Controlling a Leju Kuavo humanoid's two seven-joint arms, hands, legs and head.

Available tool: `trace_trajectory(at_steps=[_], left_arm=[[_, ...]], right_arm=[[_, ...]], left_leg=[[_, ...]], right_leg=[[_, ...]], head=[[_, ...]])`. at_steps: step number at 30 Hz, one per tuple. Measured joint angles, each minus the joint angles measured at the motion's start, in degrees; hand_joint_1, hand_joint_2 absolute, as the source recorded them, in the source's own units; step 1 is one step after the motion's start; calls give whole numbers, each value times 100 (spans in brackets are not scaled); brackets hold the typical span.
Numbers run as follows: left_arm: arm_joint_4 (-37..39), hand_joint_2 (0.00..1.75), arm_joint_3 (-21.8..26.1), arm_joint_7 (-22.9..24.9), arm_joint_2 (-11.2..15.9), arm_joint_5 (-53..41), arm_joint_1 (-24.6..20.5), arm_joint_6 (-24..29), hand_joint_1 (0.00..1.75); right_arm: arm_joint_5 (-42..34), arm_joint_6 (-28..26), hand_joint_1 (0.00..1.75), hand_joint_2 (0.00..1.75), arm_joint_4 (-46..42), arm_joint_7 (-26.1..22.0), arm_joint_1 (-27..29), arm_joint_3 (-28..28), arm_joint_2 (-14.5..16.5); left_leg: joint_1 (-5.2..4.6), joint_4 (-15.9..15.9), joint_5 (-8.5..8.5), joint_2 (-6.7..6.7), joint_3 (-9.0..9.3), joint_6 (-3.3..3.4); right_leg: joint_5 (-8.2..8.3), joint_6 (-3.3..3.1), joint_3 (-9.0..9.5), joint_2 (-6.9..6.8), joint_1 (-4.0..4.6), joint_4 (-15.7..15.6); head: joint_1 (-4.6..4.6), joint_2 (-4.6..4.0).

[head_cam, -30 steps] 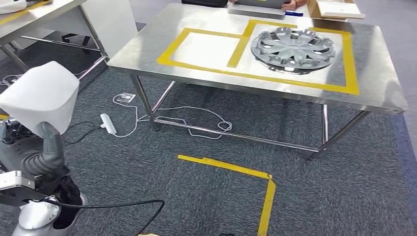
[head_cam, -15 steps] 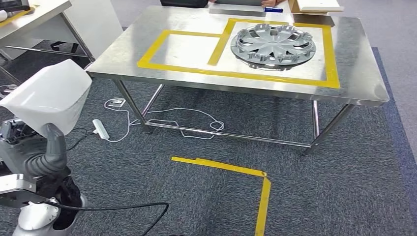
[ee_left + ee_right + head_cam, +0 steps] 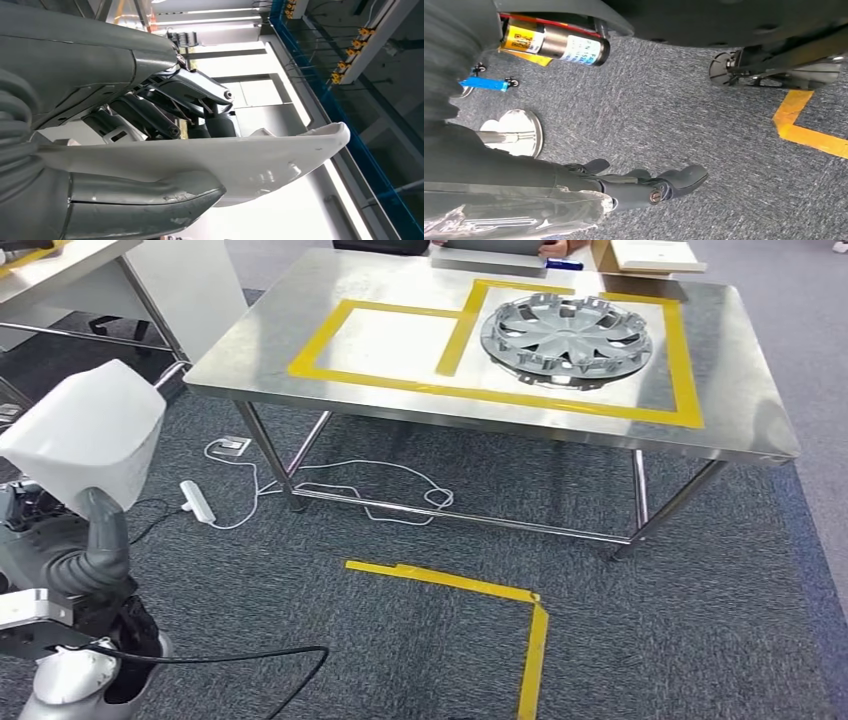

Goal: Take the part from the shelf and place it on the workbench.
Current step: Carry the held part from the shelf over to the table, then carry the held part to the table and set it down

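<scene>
Carry phase, as judged: part in hand, worktop not yet reached.

Head view: left hand [image 3: 95, 540] grips white part [image 3: 90, 435] at its lower end, thumb pressed up its face; part stands above the hand, held high at robot's left, over carpet. Worktop [image 3: 740, 410] lies ahead and to the right, well apart from the part. Yellow-taped boxes on top: right box taken by wheel cover [image 3: 567, 337]; left taped box [image 3: 385, 340] bare, so likely drop zone, though task names no box. Floor tape [image 3: 470, 590] lies short of the worktop, prob. a stand mark. Cable w/ power strip [image 3: 196, 502] near the front left leg: trip risk.

Advice: close in square to the bare box, keep the part upright and clear of the worktop edge, lower flat, release only once it rests.

Left wrist view: part [image 3: 250, 160] clamped between thumb below and dark fingers [image 3: 165, 107] above; far end juts free beyond the hand. Grip looks firm.

Right wrist view: right hand [image 3: 649, 187] hangs over carpet, fingers loosely extended, holding nothing.
</scene>
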Motion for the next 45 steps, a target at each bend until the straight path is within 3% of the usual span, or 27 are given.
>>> trace_trajectory(at_steps=[1,3,5,8,10,11,13,14,15,16,17,19,20,23,25,26,29,31,32,34,36,38,40,42,44,45], left_arm=[[0,175,0,0,0,1,5,-2,175],[0,175,0,0,0,1,8,-6,175],[0,175,1,0,0,1,7,-6,175],[-4,175,2,1,0,-2,8,-6,175],[-13,175,2,-1,0,-14,5,-8,175],[-17,175,1,-2,0,-23,7,-13,175],[-17,175,-1,5,-3,-36,26,-28,175],[-17,175,-2,13,-4,-40,42,-37,175],[-16,175,-4,21,-5,-45,55,-43,175],[-16,175,-5,24,-5,-51,61,-46,175],[-15,175,-8,26,-5,-56,62,-48,175],[-15,175,-11,28,-6,-62,61,-47,175],[-16,175,-14,30,-9,-62,54,-47,175],[-21,175,-27,41,-21,-63,31,-48,175],[-25,175,-32,49,-27,-62,28,-44,175],[-26,175,-34,52,-29,-61,23,-42,175],[-26,175,-43,53,-42,-59,20,-40,175],[-25,175,-46,56,-46,-56,25,-39,175],[-25,175,-48,58,-48,-54,26,-37,175],[-22,175,-49,65,-50,-37,25,-29,175],[-16,175,-49,80,-50,-15,26,-20,175],[-15,175,-50,98,-50,-4,24,-15,175],[-17,175,-54,105,-50,-3,15,-9,175],[-17,175,-60,107,-49,-2,8,-5,175],[-16,175,-64,108,-49,4,8,-3,175],[-16,175,-64,108,-49,9,9,-2,175]], right_arm=[[3,0,0,175,0,1,2,-3,1],[8,0,0,175,0,1,5,-7,1],[10,0,0,175,1,-2,4,-9,1],[20,5,0,175,2,-5,2,-10,7],[30,44,0,175,-4,-18,14,-11,15],[35,86,0,175,-17,-27,21,-13,21],[40,225,0,175,-85,-43,50,-16,33],[42,302,0,175,-141,-48,72,-20,42],[44,370,0,175,-197,-51,99,-24,50],[44,419,0,175,-248,-53,125,-29,58],[44,449,0,175,-291,-55,148,-37,65],[45,479,0,175,-348,-58,176,-48,77],[45,485,0,175,-369,-60,184,-50,81],[43,489,0,175,-405,-64,188,-49,85],[41,488,0,175,-420,-67,188,-45,83],[41,487,0,175,-427,-69,189,-44,82],[40,486,0,175,-438,-69,196,-48,81],[38,484,0,175,-442,-67,201,-49,81],[33,478,0,175,-442,-65,203,-48,81],[8,464,0,175,-442,-58,220,-43,81],[-29,453,0,175,-444,-45,242,-33,85],[-65,447,0,175,-454,-33,257,-13,89],[-89,440,0,175,-473,-30,265,7,92],[-99,438,0,175,-486,-30,267,15,96],[-128,443,0,175,-492,-26,268,19,97],[-152,448,0,175,-494,-22,268,26,97]], left_leg=[[0,0,-30,-1,41,-5],[-1,0,-109,-1,148,-36],[-21,8,-185,-2,212,-95],[-31,-12,-251,12,252,-188],[-22,137,-341,16,244,-250],[-18,383,-440,13,135,-276],[-12,1145,-680,4,-313,-307],[-10,1474,-739,3,-553,-316],[-9,1642,-685,3,-722,-315],[-12,1606,-505,2,-794,-304],[-17,1369,-218,-1,-768,-281],[-47,755,270,-11,-583,-207],[-67,496,327,-15,-469,-165],[-91,153,129,-32,-270,-74],[-62,32,94,-42,-145,-22],[-46,-12,71,-43,-72,3],[-34,-49,-76,-39,102,38],[-26,-50,-216,-42,269,27],[-18,-50,-298,-43,381,12],[-5,-39,-479,-42,600,-40],[-10,-44,-630,-46,732,-109],[-9,-43,-667,-53,794,-181],[5,239,-572,-49,691,-247],[10,879,-598,-47,316,-285],[9,1463,-918,-48,-149,-298],[9,1598,-1059,-48,-331,-300]], right_leg=[[161,-3,8,-3,-1,-110],[616,-27,297,-32,3,-808],[788,-82,607,-67,23,-1398],[689,-200,718,-61,40,-1545],[629,-285,812,-43,22,-1589],[589,-326,877,-38,9,-1609],[489,-381,982,-33,14,-1617],[437,-389,1037,-23,19,-1616],[384,-389,1105,-10,25,-1616],[325,-384,1188,7,29,-1616],[260,-373,1283,23,32,-1617],[124,-330,1423,41,38,-1624],[71,-296,1462,43,39,-1636],[56,-192,1552,21,38,-1677],[100,-135,1501,6,38,-1487],[93,-111,1350,2,33,-1246],[-212,-40,587,-6,1,-285],[-357,-6,251,-10,-22,-157],[-236,7,201,-16,-33,-343],[375,9,213,-57,-46,-941],[796,-57,269,-93,-33,-1294],[793,-153,348,-83,-11,-1326],[767,-228,454,-60,-21,-1382],[711,-298,586,-51,-38,-1456],[634,-337,714,-38,-38,-1493],[590,-342,778,-23,-38,-1500]], head=[[1,0],[-1,0],[-5,0],[-28,0],[-63,-1],[-82,-1],[-113,0],[-110,0],[-112,0],[-112,0],[-113,0],[-112,-1],[-117,-1],[-122,0],[-112,-1],[-106,-1],[-91,0],[-89,0],[-89,0],[-88,0],[-84,0],[-82,0],[-91,0],[-100,0],[-101,0],[-100,0]])
